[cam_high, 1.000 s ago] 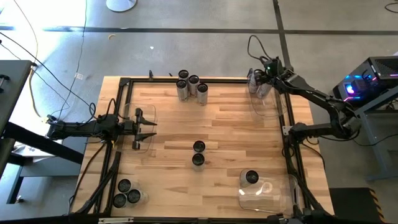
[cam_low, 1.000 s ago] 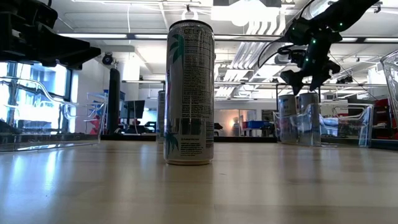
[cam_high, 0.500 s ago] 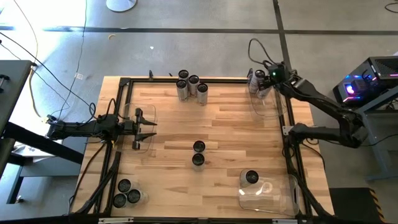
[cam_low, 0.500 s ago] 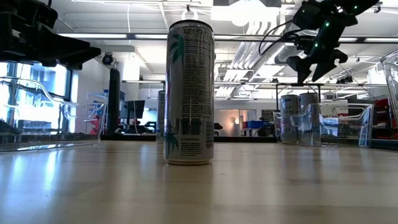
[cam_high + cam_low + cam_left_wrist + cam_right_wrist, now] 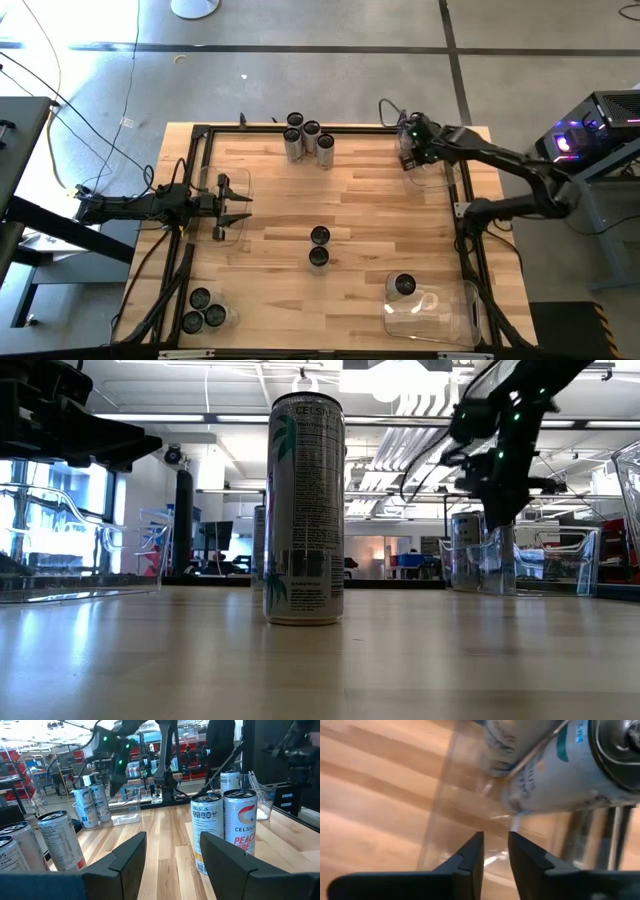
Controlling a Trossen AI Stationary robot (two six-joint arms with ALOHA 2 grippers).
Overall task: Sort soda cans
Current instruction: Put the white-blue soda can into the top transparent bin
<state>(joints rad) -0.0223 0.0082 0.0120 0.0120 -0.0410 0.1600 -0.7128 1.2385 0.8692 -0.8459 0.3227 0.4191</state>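
While soda cans (image 5: 308,139) cluster at top centre of high view, two more (image 5: 319,247) stand mid-table, three (image 5: 204,311) lower left, one (image 5: 404,286) in lower-right clear bin (image 5: 455,318). Upper-right bin (image 5: 440,172) holds cans (image 5: 560,765) close before my right claw (image 5: 408,150). My fingers (image 5: 470,857) nearly closed, narrow gap, empty, hovering over bin wall. My left claw (image 5: 222,202) waits at left edge, spread, empty. Pale wood table (image 5: 360,210); workshop room behind.

Wide open wood across the table (image 5: 370,200) middle; only two soda cans (image 5: 319,247) block the centre, four more (image 5: 308,139) crowd the far edge.
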